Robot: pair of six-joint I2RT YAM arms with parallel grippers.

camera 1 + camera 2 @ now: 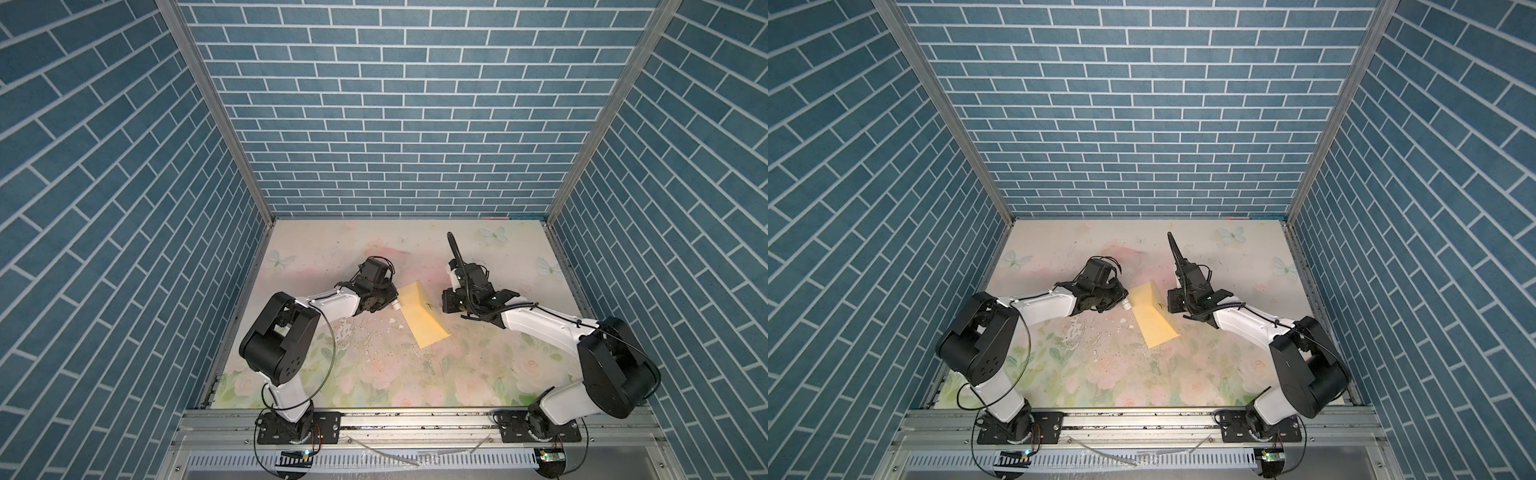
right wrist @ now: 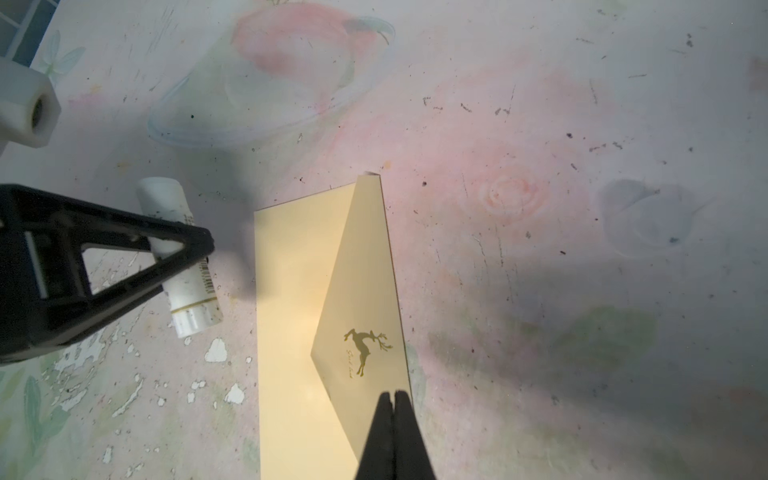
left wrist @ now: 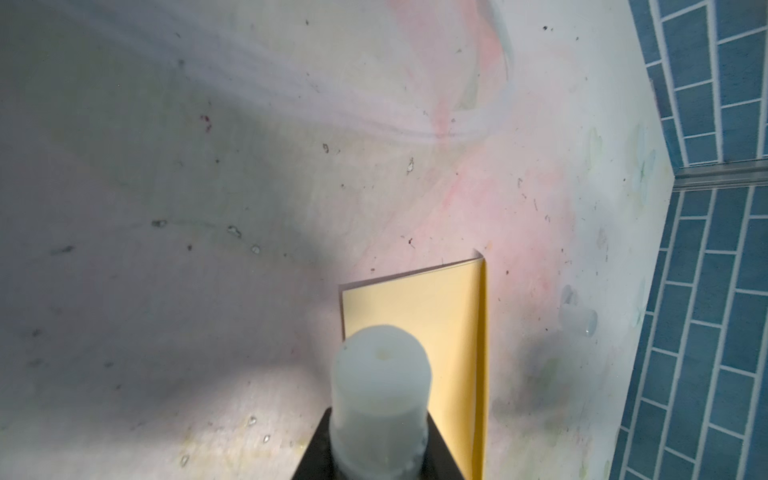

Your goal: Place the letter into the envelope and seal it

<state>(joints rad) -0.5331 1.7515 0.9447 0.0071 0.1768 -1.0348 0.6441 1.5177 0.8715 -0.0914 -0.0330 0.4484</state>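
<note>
Right hand point(image 2: 392, 402) pinched shut above flap point(image 2: 361, 270) edge (empty); slip likely drops flap onto envelope point(image 2: 286, 311) before left hand point(image 2: 183, 249), clamping glue stick point(image 2: 191, 299), applies glue

I have the left arm point(image 1: 332, 305) reaching in from the near left, elbow high, left gripper point(image 1: 389, 302) clamped around the glue stick point(image 2: 189, 286). The right arm point(image 1: 536, 322) stretches in from the near right, right gripper point(image 2: 392, 399) shut and empty above the envelope point(image 2: 291, 311) at its flap edge.
</note>
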